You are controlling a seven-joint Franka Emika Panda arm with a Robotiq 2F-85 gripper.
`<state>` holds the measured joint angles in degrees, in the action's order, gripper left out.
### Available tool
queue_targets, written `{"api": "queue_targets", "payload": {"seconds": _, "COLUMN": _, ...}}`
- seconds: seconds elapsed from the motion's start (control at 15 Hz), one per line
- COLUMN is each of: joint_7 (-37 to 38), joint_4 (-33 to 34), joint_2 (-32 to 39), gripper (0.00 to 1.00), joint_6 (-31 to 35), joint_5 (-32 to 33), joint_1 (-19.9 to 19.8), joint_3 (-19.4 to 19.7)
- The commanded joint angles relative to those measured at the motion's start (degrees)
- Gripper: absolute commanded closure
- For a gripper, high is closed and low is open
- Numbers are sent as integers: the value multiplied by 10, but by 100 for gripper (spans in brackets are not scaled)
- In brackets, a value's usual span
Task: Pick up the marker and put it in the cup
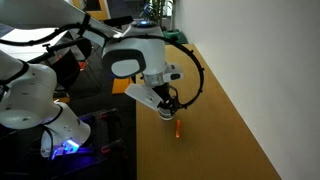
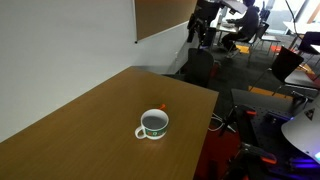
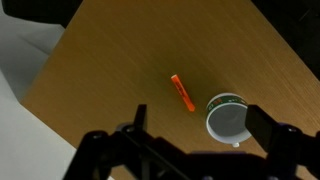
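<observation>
The orange marker (image 3: 182, 92) lies flat on the wooden table (image 3: 120, 60), just beside the grey-white cup (image 3: 229, 118), which stands upright with a dark inside. In an exterior view the cup (image 2: 153, 124) stands near the table's edge with the marker (image 2: 164, 106) just behind it. My gripper (image 3: 200, 128) is open and empty, hovering above both, its fingers to either side of the cup in the wrist view. In an exterior view the gripper (image 1: 168, 112) hangs above the marker (image 1: 178, 126); the cup is partly hidden there.
The table (image 2: 90, 130) runs along a white wall (image 2: 60, 40). Its edge drops off close to the cup. Office chairs and desks (image 2: 205, 60) stand beyond it. The robot's base with a blue light (image 1: 65, 145) is beside the table.
</observation>
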<state>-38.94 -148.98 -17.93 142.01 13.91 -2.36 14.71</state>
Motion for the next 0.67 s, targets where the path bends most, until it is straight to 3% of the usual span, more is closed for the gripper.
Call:
{"api": "queue_targets", "payload": {"seconds": 0.0, "joint_7": -139, "joint_4": 23, "joint_2": 65, "gripper": 0, "joint_6": 60, "joint_5": -27, "joint_1": 4, "joint_3": 28}}
{"api": "queue_targets", "payload": {"seconds": 0.27, "joint_7": -327, "joint_4": 34, "joint_2": 118, "gripper": 0, "joint_6": 104, "joint_5": -107, "joint_1": 32, "joint_3": 63}}
{"api": "queue_targets", "payload": {"seconds": 0.4, "joint_7": -413, "joint_4": 42, "joint_2": 139, "gripper": 0, "joint_6": 97, "joint_5": -165, "joint_1": 15, "joint_3": 39}}
{"api": "queue_targets", "payload": {"seconds": 0.47, "joint_7": -354, "joint_4": 23, "joint_2": 112, "gripper": 0, "joint_6": 88, "joint_5": -132, "joint_1": -10, "joint_3": 20}}
{"api": "queue_targets", "payload": {"seconds": 0.6, "joint_7": -363, "joint_4": 26, "joint_2": 122, "gripper": 0, "joint_6": 88, "joint_5": -140, "joint_1": -16, "joint_3": 12}}
